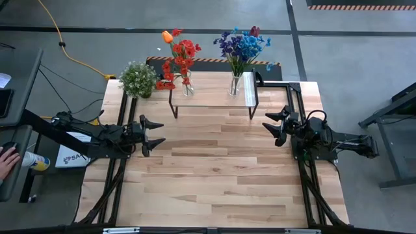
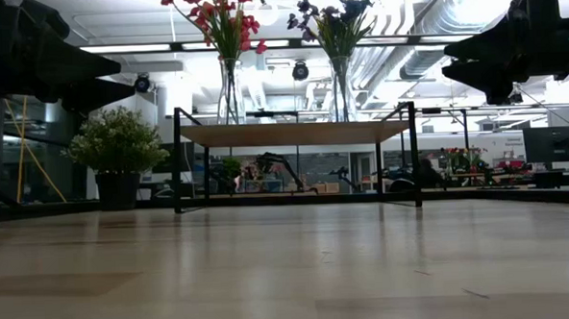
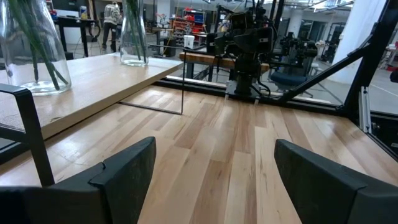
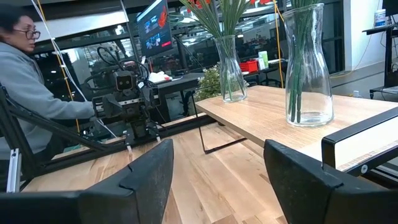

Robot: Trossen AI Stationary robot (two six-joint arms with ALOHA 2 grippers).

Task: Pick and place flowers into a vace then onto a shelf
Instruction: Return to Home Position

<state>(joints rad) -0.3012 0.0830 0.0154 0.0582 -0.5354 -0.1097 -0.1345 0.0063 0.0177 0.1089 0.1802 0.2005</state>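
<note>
Two clear glass vases stand on the shelf (image 1: 211, 97), a low wood plank on black legs at the table's far side. The left vase (image 1: 187, 86) holds red clusters and an orange tulip (image 1: 168, 36); the right vase (image 1: 235, 84) holds the blue and purple bunches (image 1: 242, 44). In the low view both vases (image 2: 229, 90) (image 2: 341, 88) stand upright on the plank (image 2: 293, 132). My left gripper (image 1: 156, 132) hovers open at the table's left, my right gripper (image 1: 272, 127) open at its right. Both are above the table, well short of the shelf.
A bushy pale-green potted plant (image 1: 138, 79) stands at the far left corner beside the shelf. A person in grey (image 4: 31, 93) shows beyond the left arm, a hand (image 1: 6, 159) at the left edge. Bare wood lies between the two grippers (image 1: 214, 169).
</note>
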